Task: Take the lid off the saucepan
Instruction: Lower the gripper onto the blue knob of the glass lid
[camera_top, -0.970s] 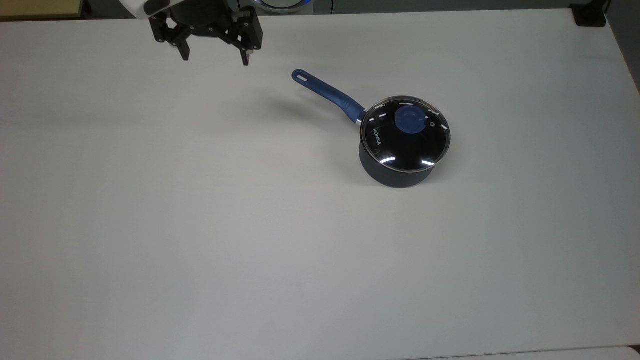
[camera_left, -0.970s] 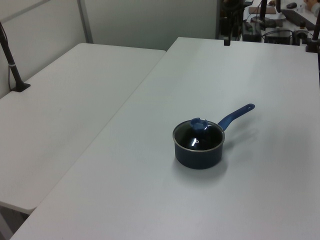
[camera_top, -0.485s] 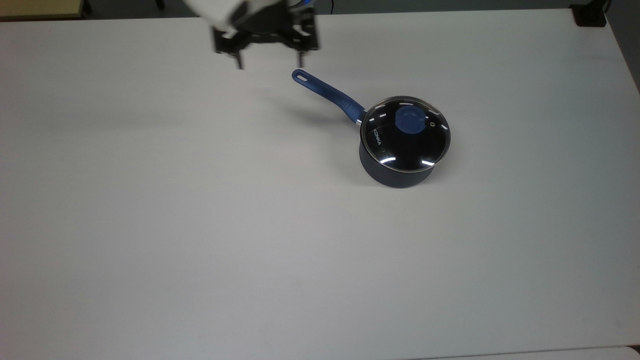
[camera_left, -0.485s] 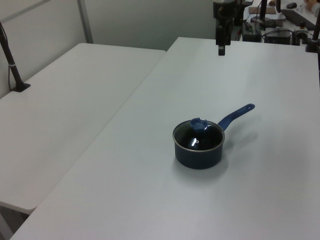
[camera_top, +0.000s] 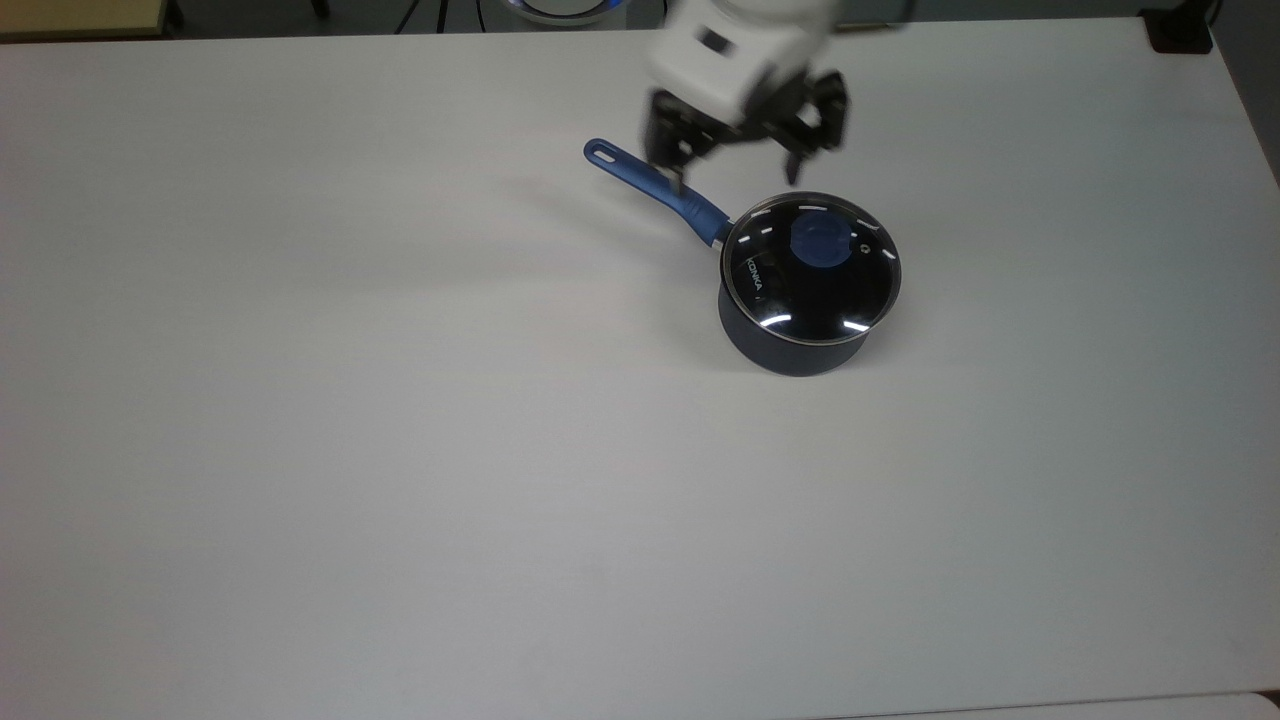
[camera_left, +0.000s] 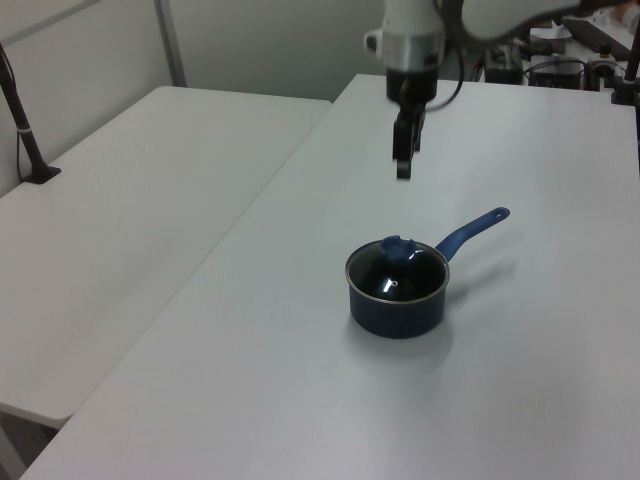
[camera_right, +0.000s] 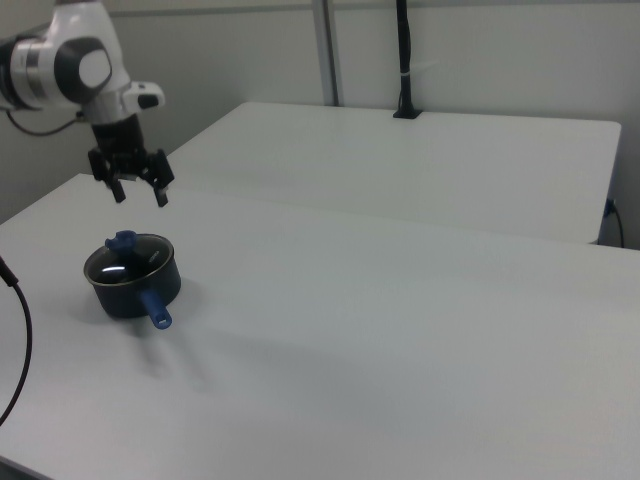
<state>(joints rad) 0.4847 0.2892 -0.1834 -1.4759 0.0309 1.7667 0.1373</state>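
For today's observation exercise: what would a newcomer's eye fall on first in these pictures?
First, the dark navy saucepan alone on the white table, its glass lid still on and its blue handle pointing to the top view's upper left. Next, the open pincer hanging just above, near the handle's root.

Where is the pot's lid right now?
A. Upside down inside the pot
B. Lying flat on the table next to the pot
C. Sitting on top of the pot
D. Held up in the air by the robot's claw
C. The lid, blue knob up, sits on the saucepan, while the gripper hangs open and empty in the air above, toward the handle side in the top view.
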